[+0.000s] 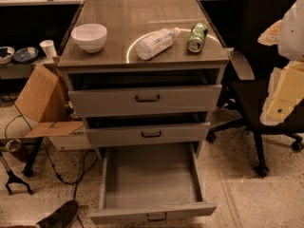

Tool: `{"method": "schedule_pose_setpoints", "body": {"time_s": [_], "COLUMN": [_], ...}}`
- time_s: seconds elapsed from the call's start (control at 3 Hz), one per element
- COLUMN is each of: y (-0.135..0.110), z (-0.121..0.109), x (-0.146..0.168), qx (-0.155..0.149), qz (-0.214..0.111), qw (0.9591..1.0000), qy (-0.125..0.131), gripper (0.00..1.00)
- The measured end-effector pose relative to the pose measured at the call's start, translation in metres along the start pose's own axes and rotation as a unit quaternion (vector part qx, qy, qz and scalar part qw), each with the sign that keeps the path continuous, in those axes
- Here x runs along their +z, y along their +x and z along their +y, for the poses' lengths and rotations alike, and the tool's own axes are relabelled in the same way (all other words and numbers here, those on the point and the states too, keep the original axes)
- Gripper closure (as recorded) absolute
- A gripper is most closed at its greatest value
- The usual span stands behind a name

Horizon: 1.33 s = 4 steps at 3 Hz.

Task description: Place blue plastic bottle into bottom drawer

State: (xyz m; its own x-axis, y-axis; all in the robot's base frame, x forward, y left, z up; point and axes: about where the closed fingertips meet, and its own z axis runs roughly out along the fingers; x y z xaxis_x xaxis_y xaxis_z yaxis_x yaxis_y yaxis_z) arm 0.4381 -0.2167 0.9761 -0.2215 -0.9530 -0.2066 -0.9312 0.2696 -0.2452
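Observation:
The blue plastic bottle (156, 42) lies on its side on top of the grey cabinet (142, 13), cap pointing right, near the front middle. The bottom drawer (149, 175) is pulled far out and its inside is empty. The two shallower drawers above it stand slightly open. My gripper (286, 91) shows as pale cream shapes at the right edge, in front of the chair, well to the right of the bottle and touching nothing on the cabinet.
A green patterned can (197, 37) lies just right of the bottle. A white bowl (89, 36) stands at the top's left. A black office chair (256, 94) stands right of the cabinet. A cardboard box (42, 99), cables and a shoe (59, 216) are on the left.

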Motion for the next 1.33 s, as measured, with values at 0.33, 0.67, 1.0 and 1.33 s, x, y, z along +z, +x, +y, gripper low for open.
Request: {"method": "schedule_pose_setpoints", "body": {"time_s": [0.33,0.67,1.0,1.33], "y": [0.000,-0.022,-0.054,-0.091], "z": [0.000,-0.025,-0.060,-0.100], "x": [0.000,0.008,0.020,0.036], "qx": [0.000,0.058,0.085,0.031], "qz": [0.000,-0.045,-0.106,-0.126], "qw": [1.0000,0.9973,0.9905,0.9913], "qy": [0.000,0.009,0.022,0.019], "gripper": [0.00,0.00,0.00,0.00]}}
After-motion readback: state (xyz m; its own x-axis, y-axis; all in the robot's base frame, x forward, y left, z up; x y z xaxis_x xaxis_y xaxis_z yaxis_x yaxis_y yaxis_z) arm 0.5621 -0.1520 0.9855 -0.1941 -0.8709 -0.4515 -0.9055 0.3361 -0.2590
